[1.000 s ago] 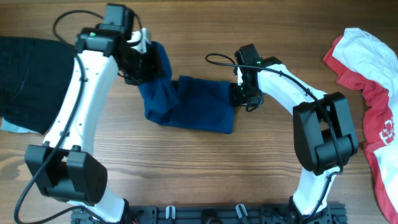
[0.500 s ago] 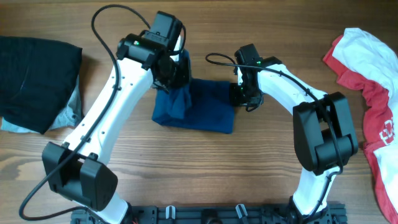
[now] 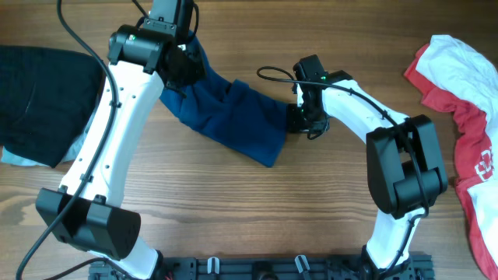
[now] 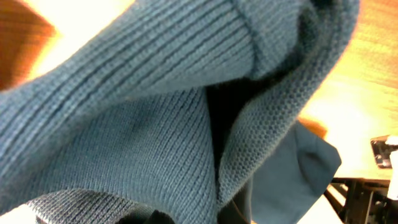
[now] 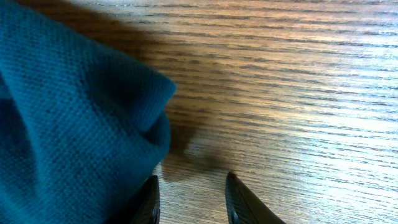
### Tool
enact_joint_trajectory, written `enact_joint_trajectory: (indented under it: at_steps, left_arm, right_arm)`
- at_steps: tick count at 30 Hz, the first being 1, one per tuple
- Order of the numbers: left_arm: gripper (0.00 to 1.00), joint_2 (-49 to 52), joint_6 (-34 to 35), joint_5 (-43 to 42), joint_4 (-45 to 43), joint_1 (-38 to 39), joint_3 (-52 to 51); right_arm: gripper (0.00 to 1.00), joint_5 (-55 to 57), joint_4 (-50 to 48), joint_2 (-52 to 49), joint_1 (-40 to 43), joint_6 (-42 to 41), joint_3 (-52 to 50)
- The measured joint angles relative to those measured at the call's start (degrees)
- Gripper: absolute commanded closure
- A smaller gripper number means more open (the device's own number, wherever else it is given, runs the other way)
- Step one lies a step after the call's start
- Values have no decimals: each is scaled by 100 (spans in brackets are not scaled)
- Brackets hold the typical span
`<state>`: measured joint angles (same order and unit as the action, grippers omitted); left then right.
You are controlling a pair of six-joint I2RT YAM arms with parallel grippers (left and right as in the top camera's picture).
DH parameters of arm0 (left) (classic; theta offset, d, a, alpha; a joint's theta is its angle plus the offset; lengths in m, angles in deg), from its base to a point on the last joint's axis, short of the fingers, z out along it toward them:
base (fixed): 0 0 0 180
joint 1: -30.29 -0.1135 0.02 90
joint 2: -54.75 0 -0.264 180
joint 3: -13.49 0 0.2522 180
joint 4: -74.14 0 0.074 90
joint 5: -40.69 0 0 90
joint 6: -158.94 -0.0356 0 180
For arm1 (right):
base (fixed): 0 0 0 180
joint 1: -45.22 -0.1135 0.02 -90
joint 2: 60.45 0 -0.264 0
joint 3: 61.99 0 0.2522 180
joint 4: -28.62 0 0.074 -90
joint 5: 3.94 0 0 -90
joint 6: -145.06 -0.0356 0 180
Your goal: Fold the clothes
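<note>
left claw [image 3: 189, 62] has swung back out, stretching the shirt [image 3: 233, 117] — clamped on its ribbed edge. right claw [image 5: 189, 200] half-open, empty, beside the cloth. soft, limp — pinch hems.

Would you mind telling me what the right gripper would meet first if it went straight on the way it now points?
Most likely the bare wooden table: the right gripper points down at it, jaws open, and the blue polo shirt lies just beside one finger, not between them.

Robotics lab/test stn. Evidence: L arm [image 3: 109, 148] & R arm [image 3: 366, 113] mounted on black rail [image 3: 264, 268] at table's [image 3: 233, 210] near edge, cabling [image 3: 272, 71] exposed.
</note>
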<state>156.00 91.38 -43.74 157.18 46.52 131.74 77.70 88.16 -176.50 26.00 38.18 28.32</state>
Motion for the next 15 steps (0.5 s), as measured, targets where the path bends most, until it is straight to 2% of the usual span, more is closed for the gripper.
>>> enact_joint_trajectory:
  at_steps: [7,15]
  left_arm:
    - [94,0,0,-378,149,118,0]
    - [94,177,-236,-505,-122,852,7]
  right_arm:
    - [66,-22,2,-4,-13,0,0]
    - [66,-66,83,-4,-15,0,0]
